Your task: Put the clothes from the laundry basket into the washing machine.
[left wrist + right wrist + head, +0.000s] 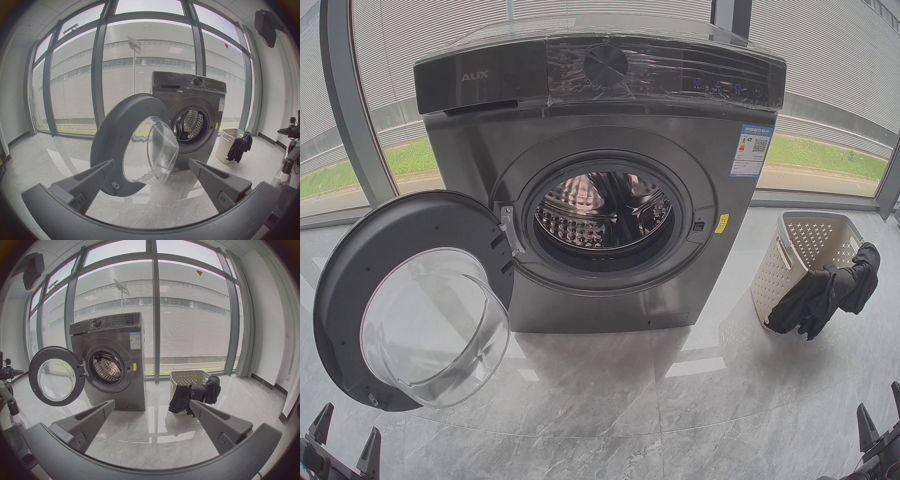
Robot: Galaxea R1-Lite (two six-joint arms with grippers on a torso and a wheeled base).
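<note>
Head view: grey front-loading washing machine (pixel 600 131) stands on the marble floor (pixel 650 387), its round door (pixel 412 300) swung wide open to the robot's left, steel drum (pixel 604 212) exposed; white perforated laundry basket (pixel 794 250) sits near the machine's right side, black clothes (pixel 825 294) draped over its front rim; left gripper (pixel 150 163) and right gripper (pixel 151 404) hang low, jaws spread wide, holding nothing

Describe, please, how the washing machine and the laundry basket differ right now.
The washing machine is dark grey and tall; the laundry basket is cream, perforated and much lower. The washing machine's drum looks empty, while dark clothes hang over the laundry basket's rim. The washing machine opens at the front, door swung wide; the laundry basket opens upward. Both stand on the grey floor.
</note>
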